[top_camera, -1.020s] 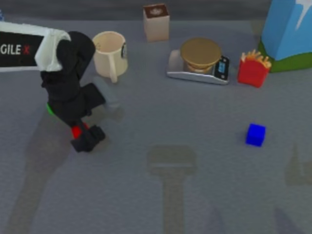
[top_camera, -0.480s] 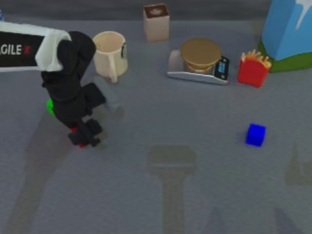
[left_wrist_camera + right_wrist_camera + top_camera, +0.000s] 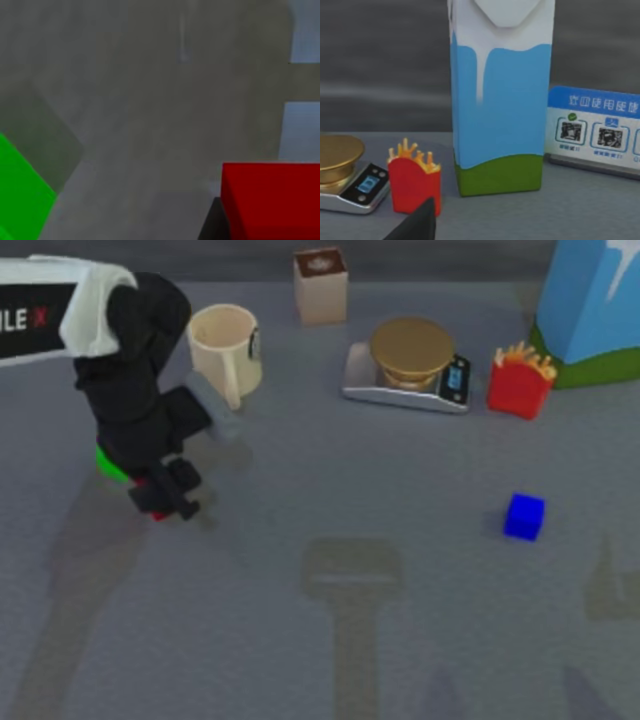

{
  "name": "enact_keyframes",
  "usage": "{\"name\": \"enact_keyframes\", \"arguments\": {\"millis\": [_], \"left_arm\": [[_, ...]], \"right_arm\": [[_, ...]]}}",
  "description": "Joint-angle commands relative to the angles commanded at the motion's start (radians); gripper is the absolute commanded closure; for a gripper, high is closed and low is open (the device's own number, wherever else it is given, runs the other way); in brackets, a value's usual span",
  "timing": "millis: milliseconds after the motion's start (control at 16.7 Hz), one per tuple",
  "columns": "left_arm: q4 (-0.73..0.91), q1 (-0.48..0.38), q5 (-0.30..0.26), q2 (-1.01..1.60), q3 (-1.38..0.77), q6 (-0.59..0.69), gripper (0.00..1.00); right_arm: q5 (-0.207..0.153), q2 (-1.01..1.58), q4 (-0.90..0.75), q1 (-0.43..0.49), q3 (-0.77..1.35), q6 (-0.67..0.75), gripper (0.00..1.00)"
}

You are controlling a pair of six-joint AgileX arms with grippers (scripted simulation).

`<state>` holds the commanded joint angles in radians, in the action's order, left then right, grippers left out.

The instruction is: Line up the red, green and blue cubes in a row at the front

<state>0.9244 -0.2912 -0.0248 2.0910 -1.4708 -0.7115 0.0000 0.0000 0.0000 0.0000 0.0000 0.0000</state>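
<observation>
Grey table [image 3: 400, 640] bearing mug [image 3: 226, 348], scale [image 3: 408, 370], blue cube [image 3: 524, 516].

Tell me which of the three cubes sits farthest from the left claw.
The blue cube, alone on the table's right side. The red cube is at the left claw, and the green cube lies beside that arm.

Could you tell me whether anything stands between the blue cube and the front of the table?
Nothing visible does: the blue cube sits alone on bare table, with only shadows toward the front edge.
</observation>
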Motion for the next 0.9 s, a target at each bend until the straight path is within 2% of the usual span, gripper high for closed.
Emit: {"name": "enact_keyframes", "arguments": {"millis": [240, 540, 720, 900], "left_arm": [[0.123, 0.009, 0.001, -0.051, -0.069, 0.002, 1.00], [0.126, 0.002, 0.001, -0.054, -0.069, 0.000, 1.00], [0.122, -0.062, 0.002, -0.105, -0.019, -0.024, 1.00], [0.116, -0.180, 0.001, -0.199, 0.080, -0.063, 1.00]], "right_arm": [[0.000, 0.000, 0.000, 0.000, 0.000, 0.000, 0.00], [0.000, 0.000, 0.000, 0.000, 0.000, 0.000, 0.00], [0.000, 0.000, 0.000, 0.000, 0.000, 0.000, 0.00], [0.000, 0.000, 0.000, 0.000, 0.000, 0.000, 0.00]]}}
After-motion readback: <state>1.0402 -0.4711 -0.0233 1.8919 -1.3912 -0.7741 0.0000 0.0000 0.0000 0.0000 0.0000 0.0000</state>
